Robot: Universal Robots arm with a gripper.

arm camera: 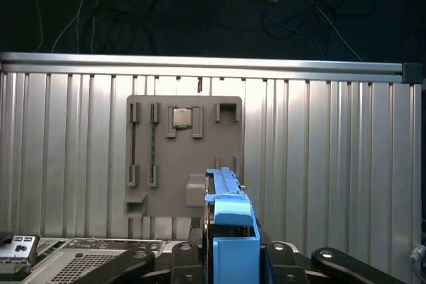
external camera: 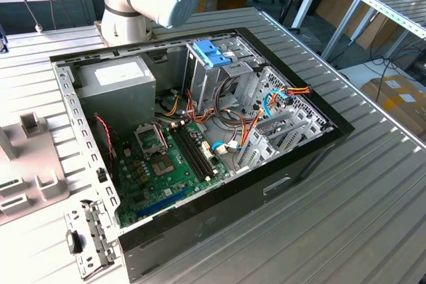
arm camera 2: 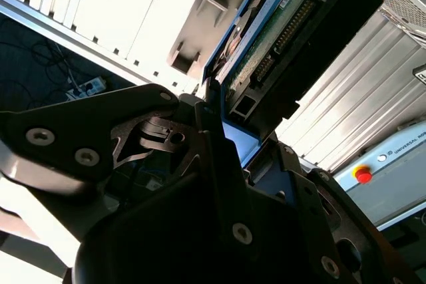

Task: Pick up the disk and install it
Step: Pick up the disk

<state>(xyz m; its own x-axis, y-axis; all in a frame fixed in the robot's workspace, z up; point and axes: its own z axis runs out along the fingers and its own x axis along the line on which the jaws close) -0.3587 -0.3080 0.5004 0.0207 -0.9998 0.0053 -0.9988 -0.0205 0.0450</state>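
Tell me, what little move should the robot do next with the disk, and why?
Probably carry the disk toward the open computer case. The gripper holds it out over the ribbed table near the grey parts tray, while the drive cage with the blue latch stands inside the case.

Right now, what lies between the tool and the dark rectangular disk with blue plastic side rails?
Nothing: in the first wrist view the tool clamps the blue-railed disk directly.
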